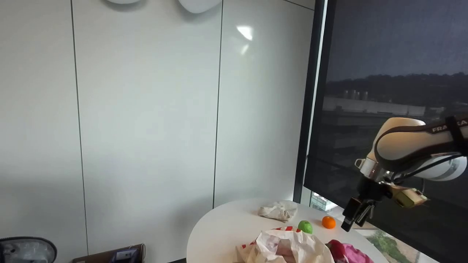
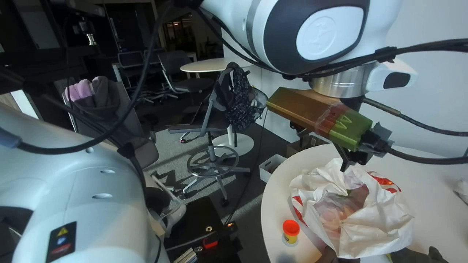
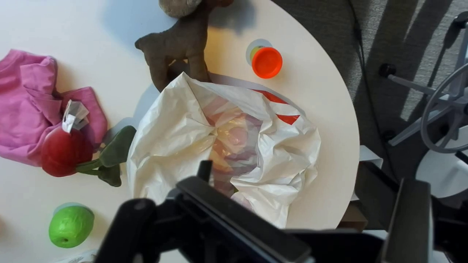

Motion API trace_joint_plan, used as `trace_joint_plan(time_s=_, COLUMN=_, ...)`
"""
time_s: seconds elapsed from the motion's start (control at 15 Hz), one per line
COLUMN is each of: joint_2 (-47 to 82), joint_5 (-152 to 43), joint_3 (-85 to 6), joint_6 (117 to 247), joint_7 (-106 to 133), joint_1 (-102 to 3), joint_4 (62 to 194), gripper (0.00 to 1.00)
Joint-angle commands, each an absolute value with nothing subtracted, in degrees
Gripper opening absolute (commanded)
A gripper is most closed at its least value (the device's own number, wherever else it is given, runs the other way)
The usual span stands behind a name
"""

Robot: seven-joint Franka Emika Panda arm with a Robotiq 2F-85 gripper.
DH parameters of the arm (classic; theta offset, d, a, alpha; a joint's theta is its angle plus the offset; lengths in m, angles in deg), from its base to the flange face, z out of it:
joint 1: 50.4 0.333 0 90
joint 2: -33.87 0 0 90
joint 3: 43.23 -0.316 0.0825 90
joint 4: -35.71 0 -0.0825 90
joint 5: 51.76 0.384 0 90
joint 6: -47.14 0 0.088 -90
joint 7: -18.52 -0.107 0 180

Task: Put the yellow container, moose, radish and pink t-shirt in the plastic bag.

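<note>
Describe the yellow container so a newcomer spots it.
On the table lies the white bag. In the wrist view, the container stands between bag and table edge, right of the moose. Unlike those neighbours, it has an orange-red lid.

One each: container [image 3: 267, 63], moose [image 3: 184, 40], radish [image 3: 62, 151], t-shirt [image 3: 27, 109]

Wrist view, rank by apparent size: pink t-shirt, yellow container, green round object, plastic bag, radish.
1. plastic bag
2. pink t-shirt, cut off at left
3. radish, leaves included
4. green round object
5. yellow container
</note>
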State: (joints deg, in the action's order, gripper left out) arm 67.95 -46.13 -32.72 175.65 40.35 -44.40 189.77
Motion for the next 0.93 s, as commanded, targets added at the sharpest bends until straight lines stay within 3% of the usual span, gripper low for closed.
trace_joint_plan(time_s=0.0, joint_2=60.83, joint_5=-43.31, joint_3=-33.1, joint_6=177.41, joint_7=41.43, joint_1=-42.8, joint_4=187.51, gripper=1.0)
trace_joint_plan(time_s=0.53, joint_2=36.86, joint_5=-34.14, joint_3=-34.91, joint_6=183.67, joint_7=43.92, joint_1=-41.91, joint_4=178.57, gripper=1.0)
trace_joint_plan(time_s=0.87, joint_2=26.66, joint_5=-45.86, joint_3=-37.46, joint_6=185.68, joint_7=30.91, joint_1=-47.77, joint_4=174.06, gripper=1.0)
